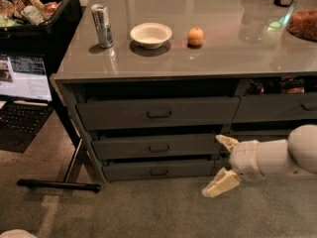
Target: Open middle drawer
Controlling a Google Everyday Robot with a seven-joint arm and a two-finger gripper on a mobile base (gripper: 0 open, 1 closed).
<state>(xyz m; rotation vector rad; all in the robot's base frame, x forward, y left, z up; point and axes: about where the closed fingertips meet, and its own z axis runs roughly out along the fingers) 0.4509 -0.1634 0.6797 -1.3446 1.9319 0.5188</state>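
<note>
Middle drawer (129, 148) is seen just to the left of the pincer (223, 165), its long front laid sideways. Its handle (158, 148) is farther left. The pincer is spread wide, and nothing is held.

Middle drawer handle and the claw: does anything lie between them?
Nothing but bare drawer front. In the camera view the open claw hangs right of the middle drawer, apart from its handle.

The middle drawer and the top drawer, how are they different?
The top drawer has a taller front than the middle drawer. The top drawer sits right under the counter; the middle drawer sits lower, with the open gripper near its right end. Both are dark grey with a small centre handle.
</note>
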